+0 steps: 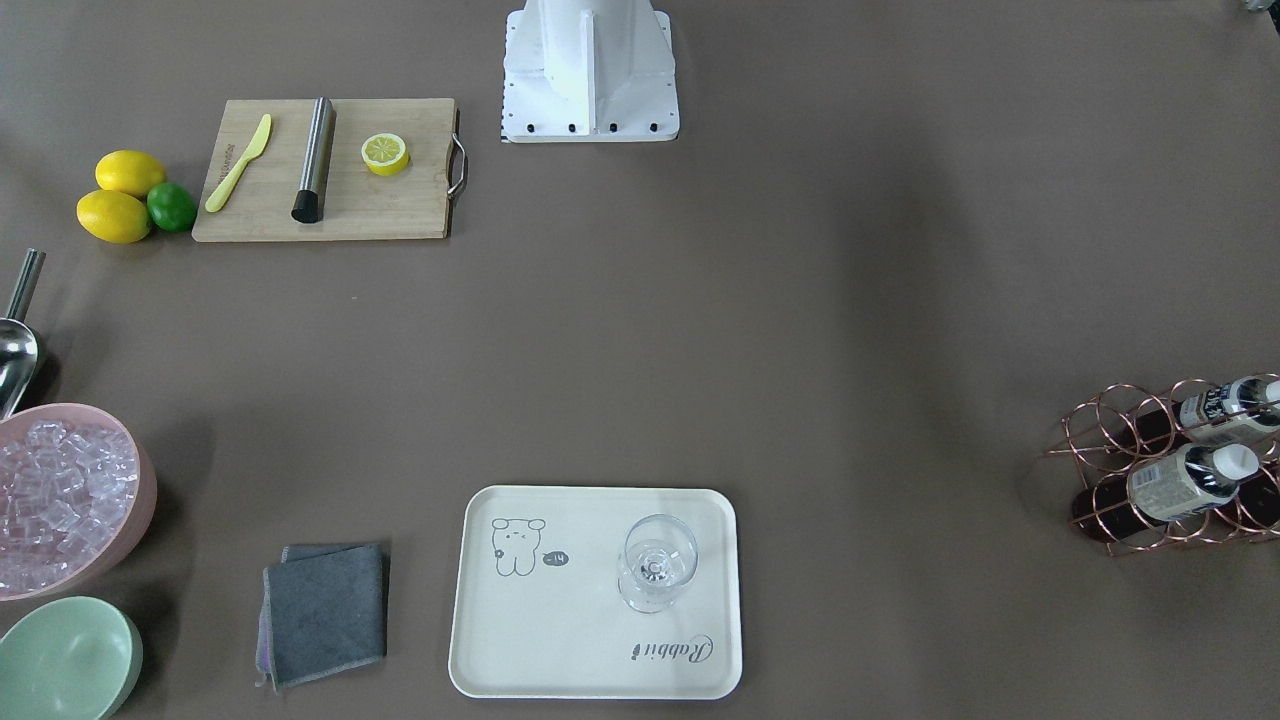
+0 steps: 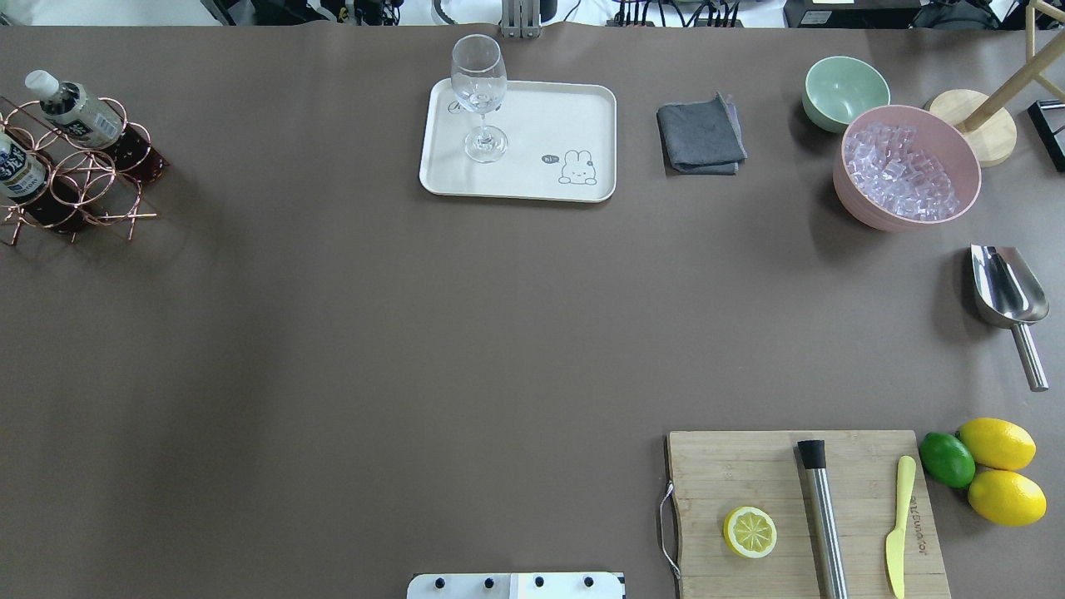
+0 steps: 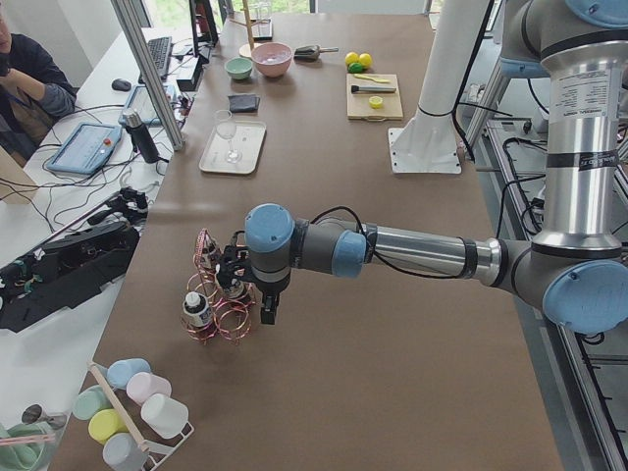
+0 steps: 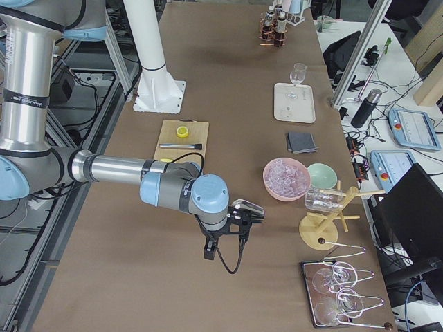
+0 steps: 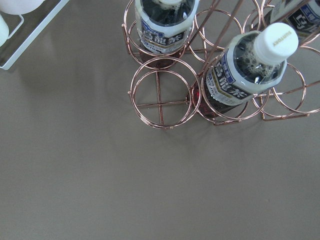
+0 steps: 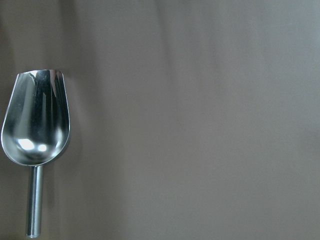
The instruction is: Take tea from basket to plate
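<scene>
The left gripper hangs just beside the basket, which stands toward 10 o'clock of the table in the overhead view. Only the side view shows this claw, and it is spread.

In the left wrist view the nearest tea sits toward 2 o'clock of centre. It stands in its ring with its long axis near vertical, and its white cap points up, leaning toward 2 o'clock. 2 other bottles sit at 12 and 1 o'clock.

The plate lies at 12 o'clock of the table and carries a wine glass.

The right gripper, likewise spread, hovers over the scoop, well apart from the basket. The left arm is plainly nearer, and it likely needs to shift toward 2 o'clock.
</scene>
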`<state>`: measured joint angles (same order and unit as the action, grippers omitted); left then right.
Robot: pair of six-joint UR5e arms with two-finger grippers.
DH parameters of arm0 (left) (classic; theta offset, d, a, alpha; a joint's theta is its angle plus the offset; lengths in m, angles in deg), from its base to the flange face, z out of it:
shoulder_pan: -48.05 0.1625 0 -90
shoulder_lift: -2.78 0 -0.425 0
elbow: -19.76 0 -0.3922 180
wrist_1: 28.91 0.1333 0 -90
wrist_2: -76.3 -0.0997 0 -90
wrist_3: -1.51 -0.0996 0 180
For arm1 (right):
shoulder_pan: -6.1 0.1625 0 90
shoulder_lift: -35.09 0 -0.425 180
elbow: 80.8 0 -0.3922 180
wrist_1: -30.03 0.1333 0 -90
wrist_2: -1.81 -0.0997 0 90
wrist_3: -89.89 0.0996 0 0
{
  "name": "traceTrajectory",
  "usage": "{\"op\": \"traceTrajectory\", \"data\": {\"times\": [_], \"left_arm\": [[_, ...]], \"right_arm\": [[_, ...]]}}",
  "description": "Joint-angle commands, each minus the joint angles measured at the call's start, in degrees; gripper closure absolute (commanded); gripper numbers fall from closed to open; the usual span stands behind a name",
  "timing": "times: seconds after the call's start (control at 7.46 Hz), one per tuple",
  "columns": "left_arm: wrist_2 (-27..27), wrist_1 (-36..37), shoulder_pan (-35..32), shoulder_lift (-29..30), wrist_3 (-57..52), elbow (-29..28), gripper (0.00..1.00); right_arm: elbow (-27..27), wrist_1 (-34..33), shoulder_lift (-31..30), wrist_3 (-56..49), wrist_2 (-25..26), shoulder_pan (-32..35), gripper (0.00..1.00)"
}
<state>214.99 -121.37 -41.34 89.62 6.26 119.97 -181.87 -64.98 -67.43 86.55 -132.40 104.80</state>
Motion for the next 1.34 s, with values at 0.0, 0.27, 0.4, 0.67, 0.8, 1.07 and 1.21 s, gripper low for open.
{"op": "traceTrajectory", "data": {"times": [0.0, 0.27, 0.4, 0.67, 0.8, 1.07, 1.21], "left_arm": [[0.00, 0.01, 0.00, 0.00, 0.09, -0.01, 0.02], [-0.08, 0.01, 0.00, 0.00, 0.00, -0.10, 0.02], [-0.09, -0.08, 0.00, 0.00, 0.00, -0.10, 0.02], [0.00, -0.08, 0.09, 0.09, 0.09, -0.01, 0.02], [0.00, -0.08, 0.09, 0.09, 0.00, -0.01, 0.02], [0.00, 0.00, -0.35, 0.00, -0.09, 0.77, 0.02], [0.09, -0.08, -0.61, -2.26, -0.18, 4.44, 0.02]], "right_arm": [[-0.09, 0.00, 0.04, 0.00, -0.09, 0.00, 0.00], [-0.09, 0.00, 0.04, 0.00, -0.18, 0.00, 0.00], [-0.09, 0.00, 0.04, 0.00, -0.18, 0.00, 0.00], [-0.09, 0.00, 0.04, 0.00, -0.18, 0.00, 0.00], [-0.18, 0.00, -0.04, 0.00, -0.18, 0.00, 0.00], [-0.18, 0.00, -0.04, 0.00, -0.18, 0.00, 0.00], [-0.18, 0.00, -0.04, -0.09, -0.18, 0.00, 0.00]]}}
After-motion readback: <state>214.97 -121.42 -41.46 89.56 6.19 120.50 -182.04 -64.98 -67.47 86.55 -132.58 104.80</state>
